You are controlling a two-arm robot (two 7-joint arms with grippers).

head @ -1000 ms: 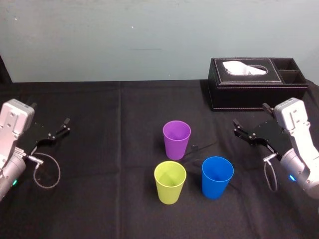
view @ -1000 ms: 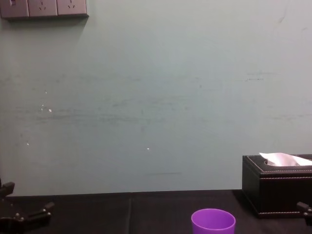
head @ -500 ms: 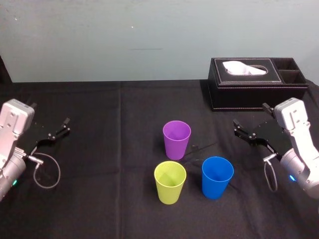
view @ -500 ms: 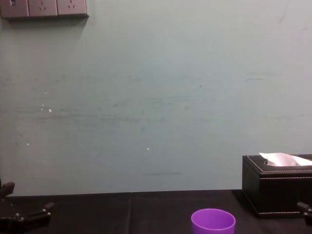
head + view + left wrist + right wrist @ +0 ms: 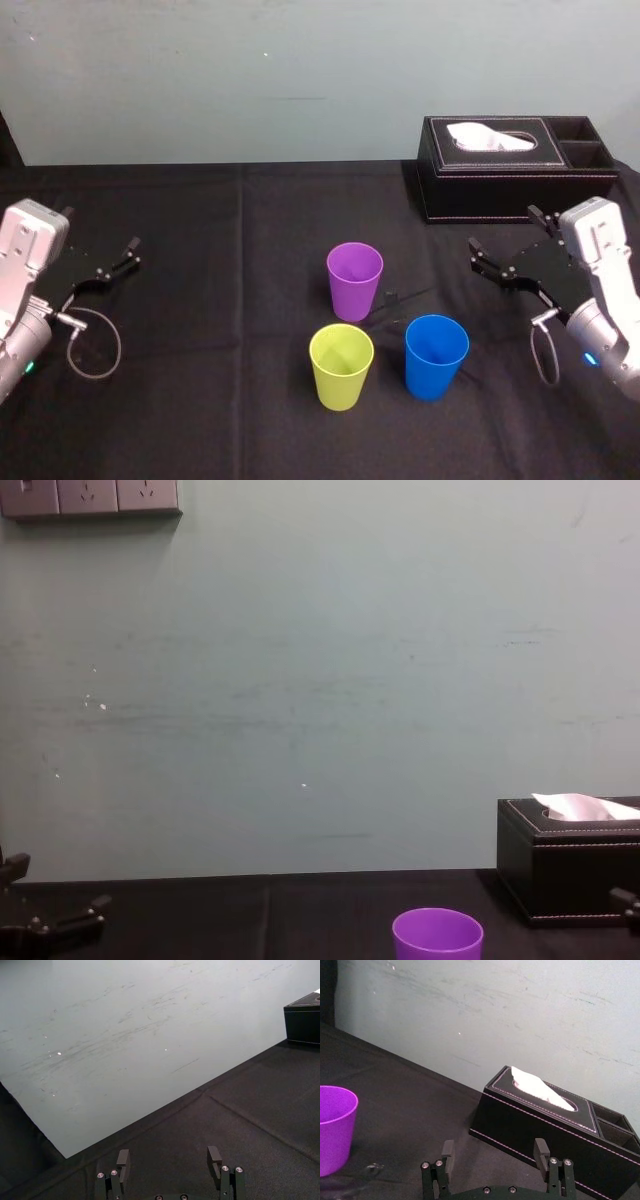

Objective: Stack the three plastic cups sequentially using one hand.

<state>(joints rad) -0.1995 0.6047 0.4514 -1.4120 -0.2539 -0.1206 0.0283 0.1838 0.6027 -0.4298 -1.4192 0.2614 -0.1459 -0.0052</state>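
Three plastic cups stand upright and apart on the black tablecloth: the purple cup (image 5: 354, 280) (image 5: 335, 1127) (image 5: 437, 935) farthest back, the yellow-green cup (image 5: 341, 365) at the front left, and the blue cup (image 5: 436, 355) at the front right. To the right of the cups my right gripper (image 5: 503, 230) (image 5: 494, 1147) hovers open, holding nothing and pointing toward the back wall. Far to the left my left gripper (image 5: 100, 230) (image 5: 168, 1156) (image 5: 55, 885) is parked, open and holding nothing.
A black tissue box (image 5: 515, 165) (image 5: 545, 1120) (image 5: 565, 865) with a white tissue stands at the back right, behind my right gripper. A pale wall (image 5: 300, 80) bounds the table's far edge. A small dark bit lies on the cloth (image 5: 392, 297) between the purple and blue cups.
The right arm's wrist has shifted slightly to the right. The cups and the left arm have not moved.
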